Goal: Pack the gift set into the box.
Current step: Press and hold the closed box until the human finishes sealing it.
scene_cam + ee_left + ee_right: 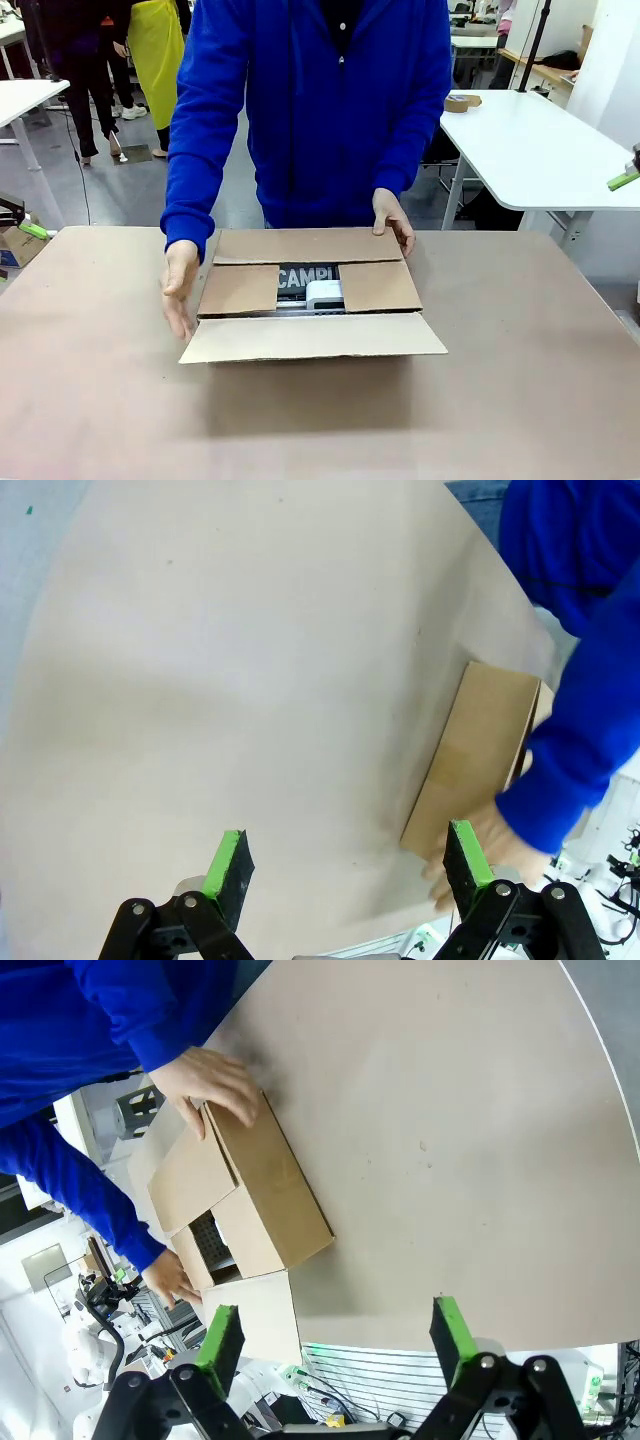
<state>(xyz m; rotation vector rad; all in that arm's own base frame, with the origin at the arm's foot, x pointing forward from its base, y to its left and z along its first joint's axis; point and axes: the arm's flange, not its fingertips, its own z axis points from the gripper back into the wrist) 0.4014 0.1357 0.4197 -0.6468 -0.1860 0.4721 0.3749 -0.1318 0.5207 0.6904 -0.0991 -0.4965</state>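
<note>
the gift set is already inside the box: through the gap i see the grey pouch and the white case. the two side flaps are folded inward, and the flap nearest my side spreads outward. for the far flap, i cannot tell if it is pressed down. i judge the packing mostly done, with closing left. the person's left hand is at the far corner; the right hand is beside the box. my left gripper and my right gripper are both open, holding nothing. the table is beige; behind is a white table with a tape roll.
</note>
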